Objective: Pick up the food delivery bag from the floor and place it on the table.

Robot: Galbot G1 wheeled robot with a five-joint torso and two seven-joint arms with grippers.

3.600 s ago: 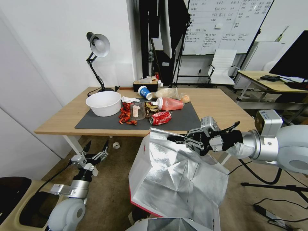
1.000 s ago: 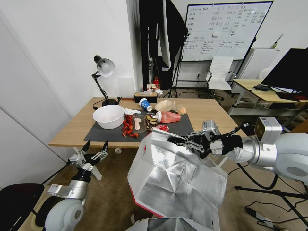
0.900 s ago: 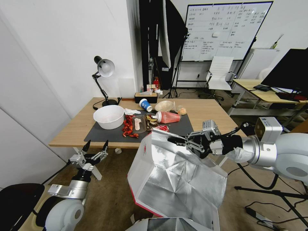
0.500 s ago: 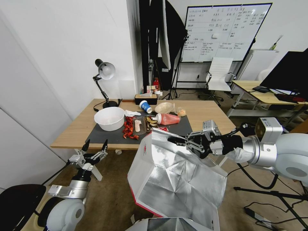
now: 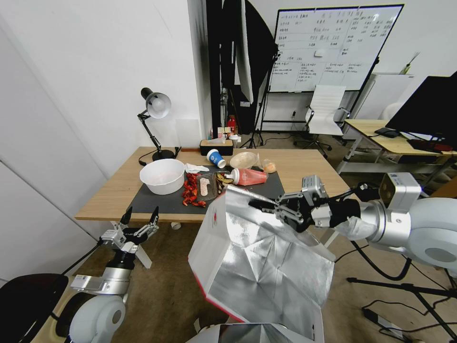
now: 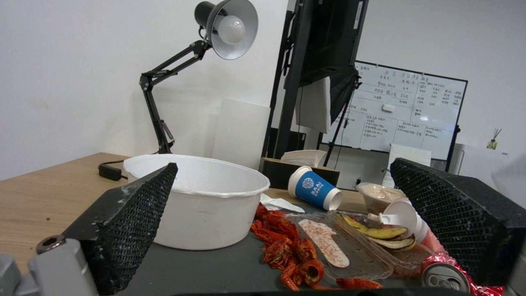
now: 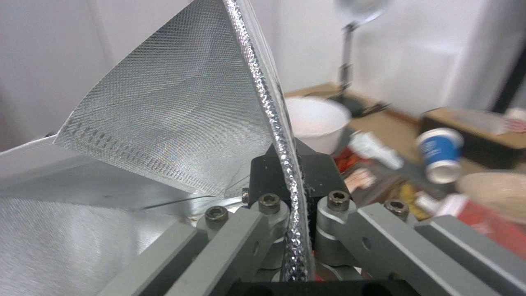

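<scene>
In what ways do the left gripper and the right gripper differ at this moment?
The right gripper is shut on the foil rim of the food delivery bag, holding it up in front of the table; the left gripper is open and holds nothing. The right gripper reaches across the bag's mouth, while the left gripper sits lower, below the table edge. Both have dark fingertips.

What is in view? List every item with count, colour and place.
food delivery bag: one, white with red sides, foil-lined, held up before the table.
table: one, light wood, ahead.
mat: one, dark grey, on the table.
bowl: one, white, on the mat.
paper cup: one, blue, lying behind the mat.
desk lamp: one, black, table's far left corner.
whiteboard: one, white, back wall.
left gripper: open, low beside the table's near edge.
right gripper: shut on the bag's rim.
</scene>
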